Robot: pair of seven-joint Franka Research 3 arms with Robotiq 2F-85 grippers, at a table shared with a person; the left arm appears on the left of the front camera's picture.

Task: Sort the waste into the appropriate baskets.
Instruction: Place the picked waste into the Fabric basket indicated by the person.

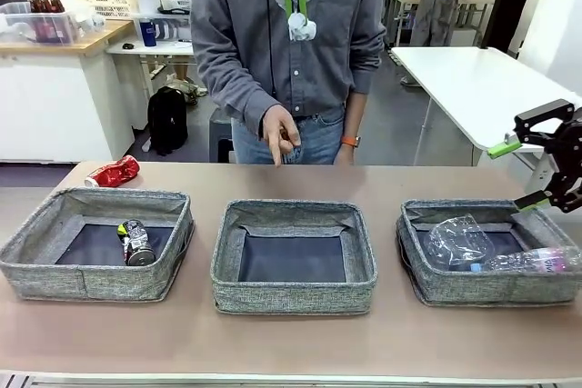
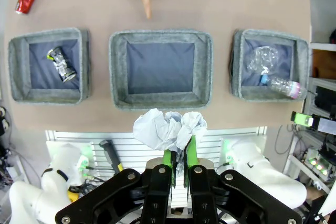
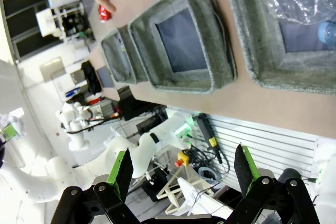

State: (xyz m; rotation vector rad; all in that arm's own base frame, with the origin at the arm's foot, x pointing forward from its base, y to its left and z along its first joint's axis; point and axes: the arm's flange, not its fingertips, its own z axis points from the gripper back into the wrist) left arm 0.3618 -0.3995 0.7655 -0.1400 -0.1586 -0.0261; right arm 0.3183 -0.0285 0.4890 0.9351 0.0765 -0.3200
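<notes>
- In the lower middle of the left wrist view, the left gripper is clenched on a crumpled white paper wad. The wad bulges above the green pads, on the near side of the table's edge.
- At the right edge of the front view, the right gripper hangs with its jaws spread wide and nothing between them, high up, off the near right corner of the right basket.
- Three grey baskets stand in a row across the table.
- The left basket holds a dark can lying on its side.
- The middle basket shows a bare dark bottom.
- In the right basket, a clear cup lies beside a clear bottle; the two seem to touch.
- Behind the left basket, at the upper left of the tabletop, a dented red can lies on its side.
- Farthest off, a person's hand points one finger down at the table beyond the middle basket.
</notes>
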